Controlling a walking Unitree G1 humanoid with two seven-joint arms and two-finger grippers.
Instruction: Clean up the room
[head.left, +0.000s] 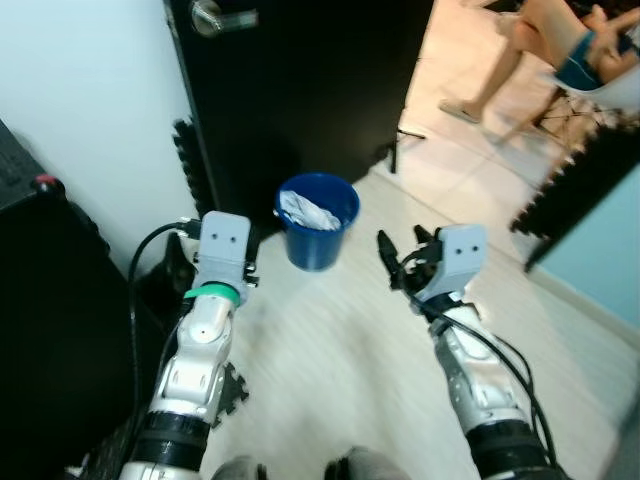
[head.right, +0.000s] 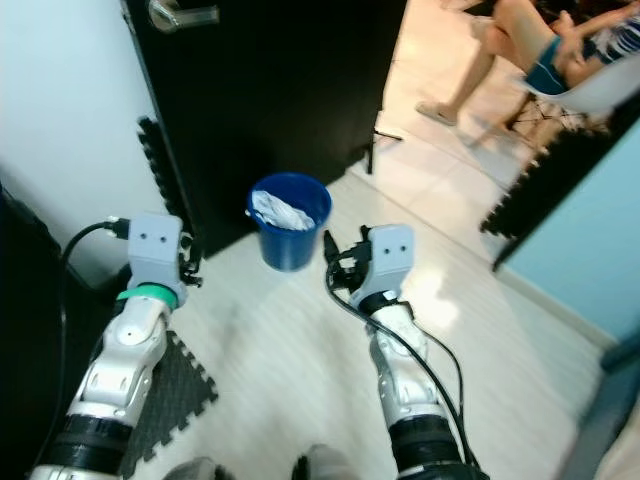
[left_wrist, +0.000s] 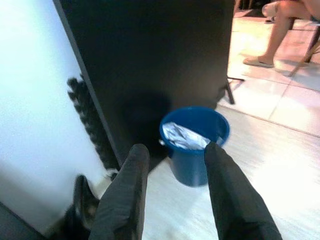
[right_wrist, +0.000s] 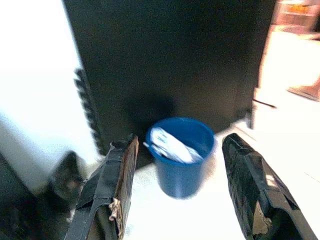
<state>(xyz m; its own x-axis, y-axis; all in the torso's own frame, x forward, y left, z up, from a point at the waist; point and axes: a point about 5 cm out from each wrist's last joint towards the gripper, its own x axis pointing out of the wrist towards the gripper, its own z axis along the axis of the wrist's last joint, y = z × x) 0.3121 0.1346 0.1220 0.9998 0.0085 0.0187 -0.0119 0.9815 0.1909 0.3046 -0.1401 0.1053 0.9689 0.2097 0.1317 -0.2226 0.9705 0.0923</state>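
Blue bucket (head.left: 318, 222) with crumpled paper (head.left: 306, 211) on floor against black door (head.left: 300, 90), straight ahead between both claws. Left claw (left_wrist: 172, 152) and right claw (right_wrist: 177, 150) agape, empty; right slightly nearer.

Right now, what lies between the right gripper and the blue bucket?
Only bare pale floor lies between the right gripper and the blue bucket, seen in both eye views.

Upright blue bucket (head.left: 318, 222) holding crumpled white paper (head.left: 308, 212).

Bright daylight floods through the doorway, glaring off the pale floor (head.left: 330, 350). The black door (head.left: 300, 100) stays dark, and all views are softly blurred.
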